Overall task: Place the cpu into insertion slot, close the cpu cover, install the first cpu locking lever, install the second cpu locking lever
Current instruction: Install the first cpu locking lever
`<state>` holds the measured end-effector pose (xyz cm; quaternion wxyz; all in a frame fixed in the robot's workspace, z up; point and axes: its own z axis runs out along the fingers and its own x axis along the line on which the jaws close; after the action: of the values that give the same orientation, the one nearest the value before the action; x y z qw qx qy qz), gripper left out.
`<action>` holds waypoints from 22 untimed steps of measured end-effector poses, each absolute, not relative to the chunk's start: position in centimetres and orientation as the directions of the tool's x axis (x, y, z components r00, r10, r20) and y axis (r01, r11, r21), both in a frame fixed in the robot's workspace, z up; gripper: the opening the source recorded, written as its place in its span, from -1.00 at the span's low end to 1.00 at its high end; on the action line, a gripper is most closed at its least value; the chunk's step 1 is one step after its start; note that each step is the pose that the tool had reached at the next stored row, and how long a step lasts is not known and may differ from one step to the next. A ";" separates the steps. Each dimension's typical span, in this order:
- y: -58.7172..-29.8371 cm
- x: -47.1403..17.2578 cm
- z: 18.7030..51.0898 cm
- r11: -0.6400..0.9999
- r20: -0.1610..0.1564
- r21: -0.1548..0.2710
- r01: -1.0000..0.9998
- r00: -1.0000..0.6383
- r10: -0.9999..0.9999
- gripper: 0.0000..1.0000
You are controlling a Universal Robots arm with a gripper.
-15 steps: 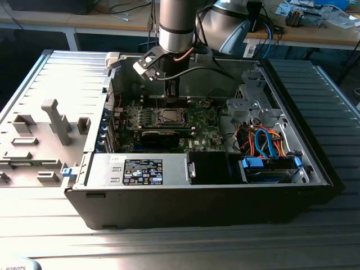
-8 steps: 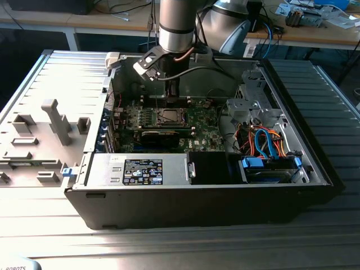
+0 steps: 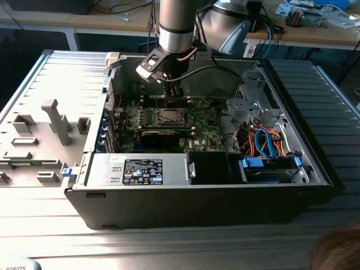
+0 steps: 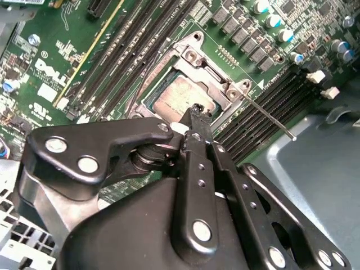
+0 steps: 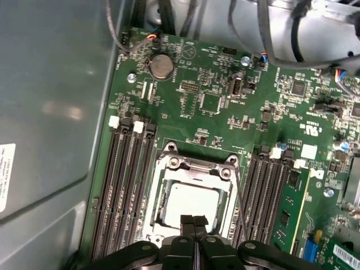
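The cpu (image 5: 188, 198) lies flat in the insertion slot (image 3: 169, 116) on the green board, its dull silver top (image 4: 175, 95) showing in both wrist views. The cpu cover (image 5: 169, 174) is down around it as a silver frame (image 4: 216, 84). A thin locking lever (image 4: 270, 116) runs out from one side of the socket, unhooked; it also shows as a fine rod (image 5: 241, 197). My gripper (image 5: 194, 221) hovers at the socket's edge with its black fingertips pressed together and nothing between them. One fingertip (image 4: 197, 111) sits just over the chip's edge.
Black memory slots (image 5: 124, 180) flank the socket on both sides. A long black card (image 3: 160, 135) lies just in front of the socket. Cables and a drive cage (image 3: 264, 140) fill the case on the exterior view's right. Grey case walls (image 5: 50, 112) stand close by.
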<state>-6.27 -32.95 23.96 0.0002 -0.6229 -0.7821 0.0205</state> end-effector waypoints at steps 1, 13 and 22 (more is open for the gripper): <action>-32.9 -6.3 24.0 0.234 -0.025 -0.032 0.972 -0.235 0.972 -0.79; -32.9 -6.3 24.0 0.340 -0.026 -0.033 0.940 -0.341 0.940 -0.79; -32.9 -6.3 24.0 0.385 -0.028 -0.033 0.922 -0.386 0.922 -0.79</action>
<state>-6.26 -32.93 23.96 -0.0025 -0.5543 -0.8321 0.0217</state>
